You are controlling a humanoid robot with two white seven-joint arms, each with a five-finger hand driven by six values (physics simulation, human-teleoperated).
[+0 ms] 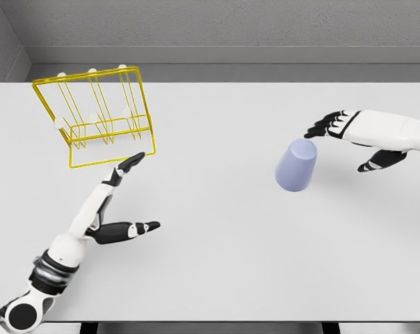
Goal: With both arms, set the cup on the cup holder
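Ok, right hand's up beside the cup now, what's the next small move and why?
Probably bring the right hand closer around the lavender cup and close on it. The fingers are open at its upper right and hold nothing, and the cup lies far from the yellow wire cup holder, where the left hand waits open.

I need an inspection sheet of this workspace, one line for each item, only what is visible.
Surface: white table, flat.
Job's things: lavender cup upside down right of middle; yellow wire cup holder at far left, tilted.
Clutter: nothing seen.
Grippers: left hand open, its fingers near the holder's base; right hand open beside the cup, holding nothing.
Cables: nothing seen.
Surroundings: grey wall behind the table.
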